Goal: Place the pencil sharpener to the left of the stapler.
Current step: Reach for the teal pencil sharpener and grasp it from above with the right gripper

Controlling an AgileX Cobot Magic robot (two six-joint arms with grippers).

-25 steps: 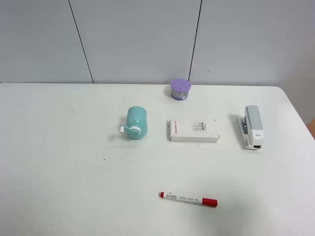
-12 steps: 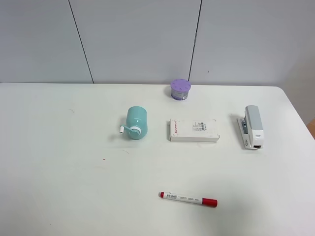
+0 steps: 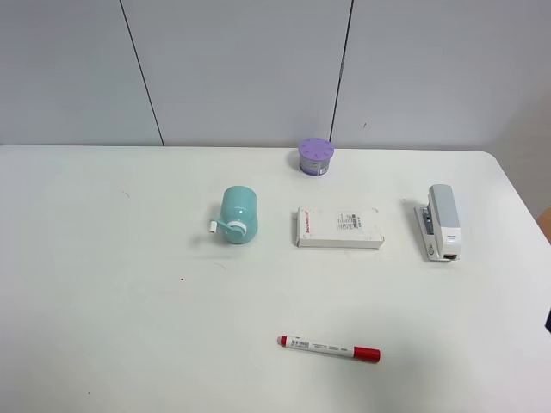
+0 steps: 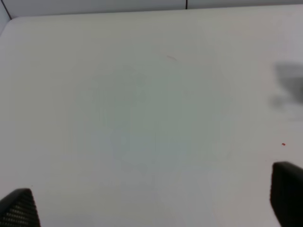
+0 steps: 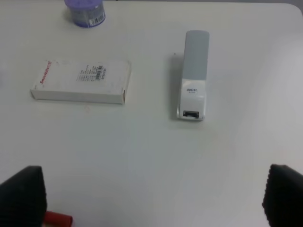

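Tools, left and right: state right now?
Left tool: open, holding nothing.
Right tool: open, holding nothing.

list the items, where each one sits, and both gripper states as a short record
sharpener: left of the box, crank toward the left, not gripped
box: between sharpener and stapler
stapler: far right
purple container: behind the box, near the wall
marker: front, apart from the rest
left gripper: open, holding nothing
right gripper: open, holding nothing
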